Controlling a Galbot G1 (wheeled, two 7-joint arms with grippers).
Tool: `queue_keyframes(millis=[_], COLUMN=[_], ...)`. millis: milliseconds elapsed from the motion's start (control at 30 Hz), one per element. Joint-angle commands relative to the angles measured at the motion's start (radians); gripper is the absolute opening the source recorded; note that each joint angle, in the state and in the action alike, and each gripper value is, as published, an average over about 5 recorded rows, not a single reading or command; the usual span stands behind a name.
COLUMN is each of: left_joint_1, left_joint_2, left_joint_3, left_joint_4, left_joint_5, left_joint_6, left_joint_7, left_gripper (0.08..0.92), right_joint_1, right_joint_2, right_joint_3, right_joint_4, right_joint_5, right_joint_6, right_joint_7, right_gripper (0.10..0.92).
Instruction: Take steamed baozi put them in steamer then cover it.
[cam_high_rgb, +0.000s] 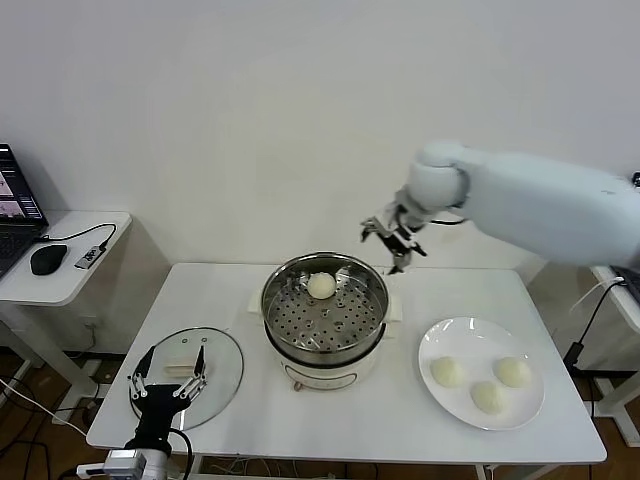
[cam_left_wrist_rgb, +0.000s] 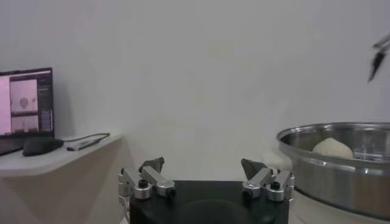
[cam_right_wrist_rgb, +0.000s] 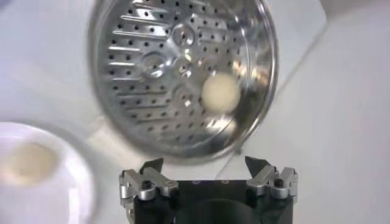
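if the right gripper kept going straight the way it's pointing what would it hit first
Probably the steamer: in the right wrist view the open, empty right gripper faces its perforated tray, with one baozi there. Rim or tray first is unclear, since depth is hard to judge.

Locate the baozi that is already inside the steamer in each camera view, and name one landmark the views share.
Head view: the baozi lies at the far side of the perforated tray, centre of the picture.
Left wrist view: its top shows above the rim at the right edge.
Right wrist view: it sits on the tray, right of centre.
Shared landmark: the steamer.
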Motion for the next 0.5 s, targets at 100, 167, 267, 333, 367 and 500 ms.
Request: queue_keyframes(millis=[100,167,267,333,367,500], left_joint_1=[0.005,0.009,0.013,0.015,0.017,0.023], left_joint_2=[0.001,0.001,0.002,0.002,0.001,-0.004], left_joint_3=[-0.001,-0.003,-0.006,-0.007,-0.008,-0.013], left_joint_4=[-0.014,-0.020,-0.025,-0.026,-0.026,-0.023], left_joint_5=[0.012,0.014,0.018,0.021,0.022,0.024], left_joint_6=[-0.003,-0.003,-0.002,-0.002,-0.002,-0.002], left_joint_7=[-0.002,-0.001,0.000,0.000,0.000,0.001], left_gripper=[0.823,0.823,0.823,0.823,0.823,0.823], right_joint_1=[-0.161,-0.252,-0.397,-0.480,-0.511,-0.640], right_joint_2=[-0.373,-0.390,-0.395,-0.384,-0.378,-0.344], right_joint_3=[0.046,0.102,0.207,0.273,0.298,0.385], right_joint_4=[0.216,0.208,0.178,0.152,0.141,0.092], right_joint_5=[-0.057,-0.084,-0.136,-0.168,-0.180,-0.234], right_joint_6=[-0.183,-0.168,-0.131,-0.109,-0.103,-0.089], right_joint_7=[0.004,0.001,-0.012,-0.022,-0.026,-0.028], right_gripper=[0.823,0.823,0.823,0.823,0.823,0.823])
